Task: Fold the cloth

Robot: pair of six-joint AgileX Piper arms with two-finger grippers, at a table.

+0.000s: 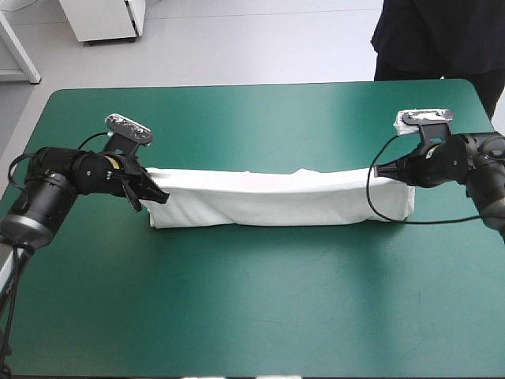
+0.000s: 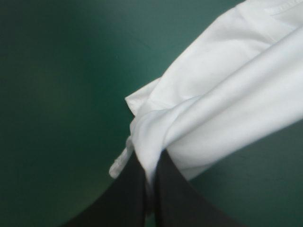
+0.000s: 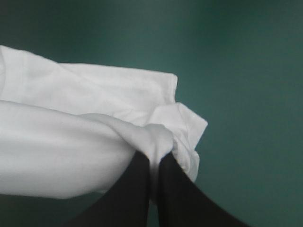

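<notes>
**Near strip of the teal-green table** [image 1: 252, 316]: the cover is left bare from side to side. Ample room is offered here for the cloth to be drawn toward the robot.

**Middle of the table:** the white T-shirt [image 1: 276, 201] is laid as a long narrow band, already doubled lengthwise, running left to right across the cover.
- Its left end is pinched by the left gripper [image 2: 150, 165], the black fingers pressed together on a gathered corner.
- Its right end is pinched likewise by the right gripper [image 3: 154, 163], the fabric bunched into a small knot at the tips.
- Both ends are held high and well apart, so that the band is drawn straight, with a slight ridge raised along its far side. The hold is judged suited to carrying one long edge over, or to bringing the two ends together.
- The near edge of the band rests on the cover.

**Beyond the band:** a second open stretch of cover is seen, reaching to the far edge.
</notes>
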